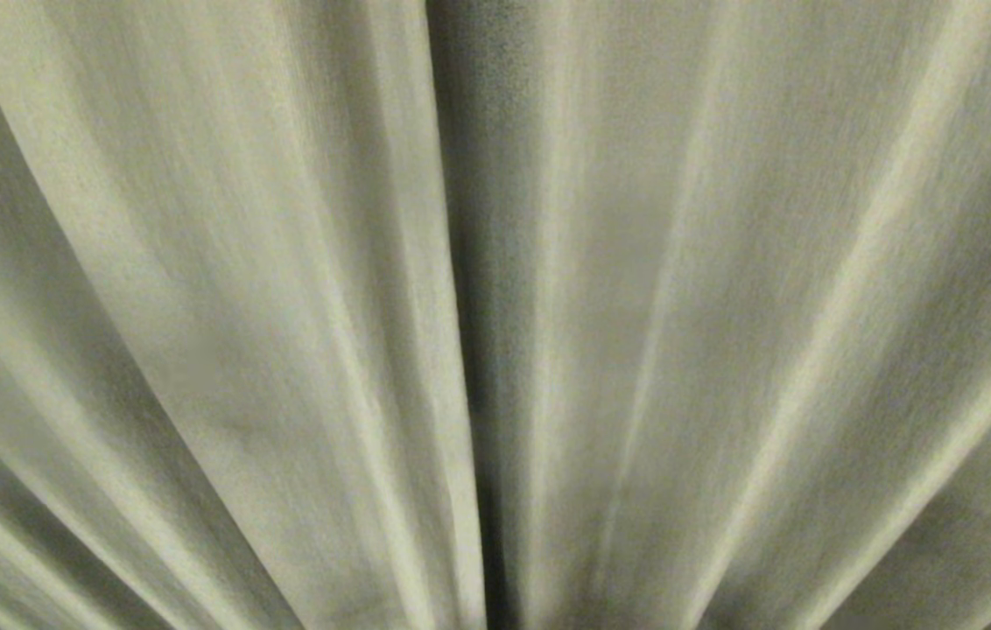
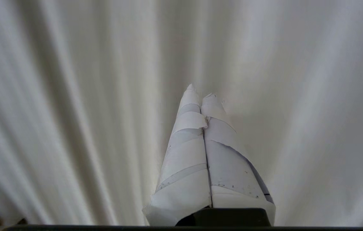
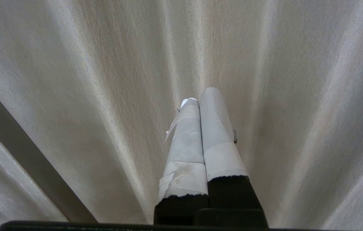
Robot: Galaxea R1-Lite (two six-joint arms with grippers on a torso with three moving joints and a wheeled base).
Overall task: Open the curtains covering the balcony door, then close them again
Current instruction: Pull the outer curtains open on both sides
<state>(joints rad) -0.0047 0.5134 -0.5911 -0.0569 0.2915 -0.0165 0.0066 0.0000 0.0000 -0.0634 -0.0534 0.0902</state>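
Directly before the robot: curtains (image 1: pixel 285 306), drawn together, filling every view, door hidden; left gripper (image 2: pixel 200 91) and right gripper (image 3: pixel 200 96), both pinched closed and empty, pointed at the pleats; risk, by my estimate, closed tips sliding off loose cloth without catching an edge.

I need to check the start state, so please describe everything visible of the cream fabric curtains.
The cream fabric curtains fill all three views with soft vertical pleats and a fine woven texture. In the head view a dark vertical seam marks where the two panels meet; they hang closed, and no glass shows. The left gripper and the right gripper, both tape-wrapped and shut, point at the cloth; whether either touches it cannot be told.
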